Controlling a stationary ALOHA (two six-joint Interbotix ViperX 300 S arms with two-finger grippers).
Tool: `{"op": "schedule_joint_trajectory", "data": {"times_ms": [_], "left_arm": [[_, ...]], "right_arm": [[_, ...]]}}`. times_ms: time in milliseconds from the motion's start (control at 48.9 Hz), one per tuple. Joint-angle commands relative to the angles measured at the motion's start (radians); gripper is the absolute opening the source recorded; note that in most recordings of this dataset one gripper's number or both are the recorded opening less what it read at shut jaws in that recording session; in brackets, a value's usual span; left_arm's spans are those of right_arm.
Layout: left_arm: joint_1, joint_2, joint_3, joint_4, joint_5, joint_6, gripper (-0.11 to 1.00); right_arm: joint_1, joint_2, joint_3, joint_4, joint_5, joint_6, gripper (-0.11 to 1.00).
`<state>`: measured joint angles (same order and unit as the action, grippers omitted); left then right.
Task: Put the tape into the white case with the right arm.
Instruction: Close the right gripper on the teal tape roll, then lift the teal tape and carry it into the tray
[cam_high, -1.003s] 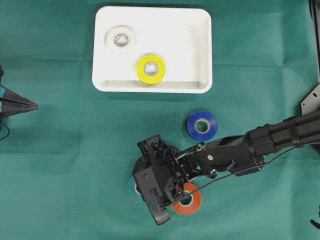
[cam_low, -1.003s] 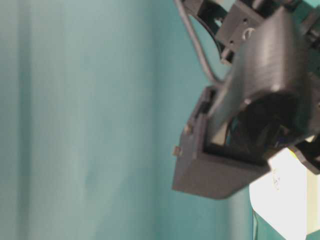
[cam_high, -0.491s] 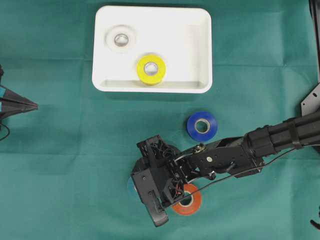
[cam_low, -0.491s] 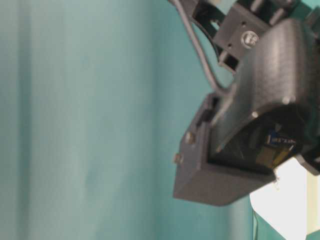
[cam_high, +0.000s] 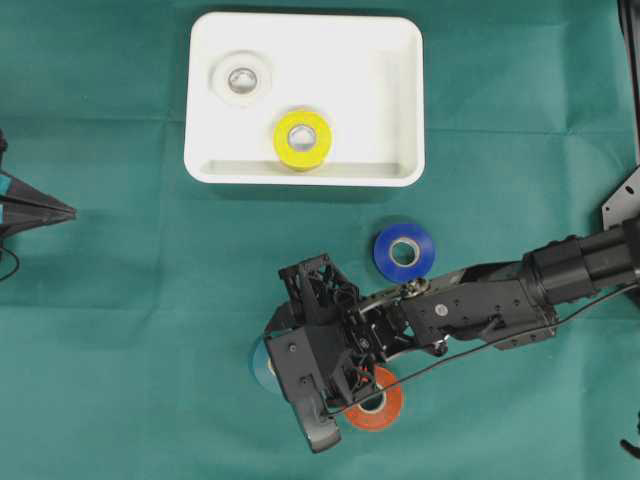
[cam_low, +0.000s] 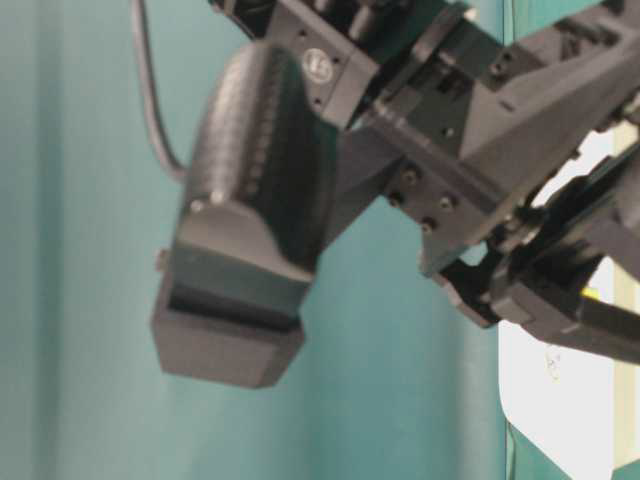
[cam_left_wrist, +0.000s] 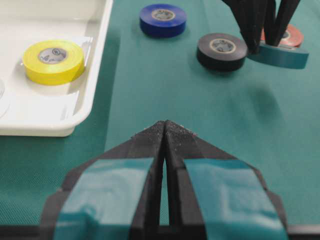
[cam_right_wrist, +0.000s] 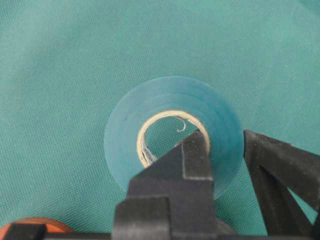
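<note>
Writing: none legible. The yellow roll's (cam_left_wrist: 54, 60) core label carries print, too small to read.

Count of tape rolls: six.
- In the white case (cam_high: 400, 100): two. A white or clear roll (cam_high: 241, 78) at far left, the yellow roll at near centre, close to the near wall.
- On or held above the green desk (cam_high: 120, 330): four. Blue roll (cam_high: 404, 251) lies flat just near of the case's right corner. Black roll (cam_left_wrist: 221, 50) lies flat, seen only in the left wrist view, beside the right arm's fingers. Orange roll (cam_high: 380, 404) lies flat, partly under the right arm. Teal roll (cam_right_wrist: 170, 131) is at the right end effector.

Right end effector (cam_right_wrist: 225, 150): closed on the teal roll's wall, one finger (cam_right_wrist: 192, 155) inside the cardboard core, the other (cam_right_wrist: 272, 160) outside the rim. In the left wrist view the teal roll (cam_left_wrist: 277, 55) looks slightly tilted and clear of the cloth. Overhead, only a sliver of teal shows at the left edge of the wrist.

Left end effector (cam_left_wrist: 164, 131): closed on nothing, teal-banded fingers meeting at the tips, at the far left edge of the desk, well apart from all rolls.

Table-level view: blurred black right-arm hardware fills it; a bit of the white case shows at lower right.
</note>
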<state>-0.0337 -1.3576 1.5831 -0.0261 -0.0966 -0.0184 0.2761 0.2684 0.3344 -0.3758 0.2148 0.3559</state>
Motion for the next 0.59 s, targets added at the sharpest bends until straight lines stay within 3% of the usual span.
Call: {"op": "schedule_joint_trajectory", "data": {"times_ms": [0,327,573], "left_arm": [[-0.002,0.008,-0.011,0.002,-0.006,0.000,0.00],[0.000,0.008,-0.011,0.002,-0.005,0.000,0.00],[-0.002,0.008,-0.011,0.003,-0.005,0.000,0.00]], "right_arm": [[-0.005,-0.043,-0.026,-0.002,0.000,0.003,0.00],[-0.066,-0.051,-0.025,-0.002,0.008,0.003,0.00],[-0.184,-0.083,-0.012,-0.002,0.063,0.003,0.00]]}}
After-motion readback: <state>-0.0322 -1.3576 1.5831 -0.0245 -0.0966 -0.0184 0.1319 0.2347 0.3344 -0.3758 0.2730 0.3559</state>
